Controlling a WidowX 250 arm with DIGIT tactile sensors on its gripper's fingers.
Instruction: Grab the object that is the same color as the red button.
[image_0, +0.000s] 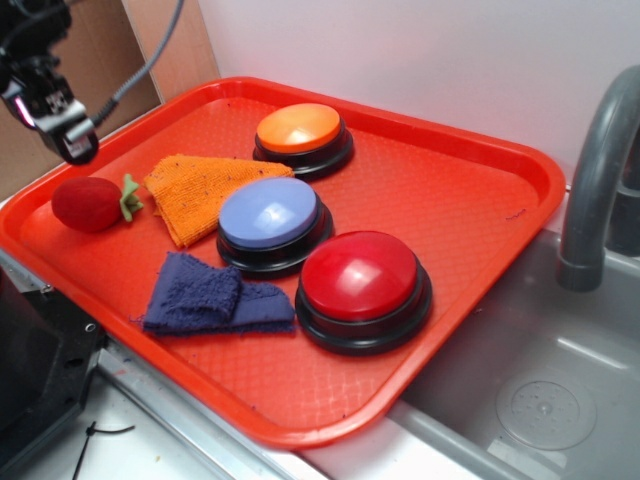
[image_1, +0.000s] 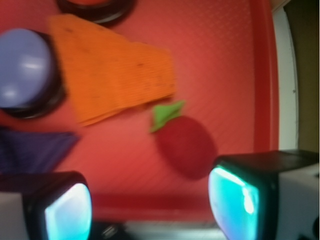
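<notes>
The red plush strawberry (image_0: 90, 204) lies on the orange-red tray (image_0: 480, 200) at its 9 o'clock edge, leaf toward the orange cloth (image_0: 195, 190) — well apart from the red button (image_0: 360, 277) at 4 o'clock. The gripper (image_1: 150, 210) hangs above it — jaws wide, holding nothing.

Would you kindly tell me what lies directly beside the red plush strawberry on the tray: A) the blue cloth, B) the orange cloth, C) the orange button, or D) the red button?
B: the strawberry has its green top next to the orange cloth; the buttons sit farther off.
</notes>
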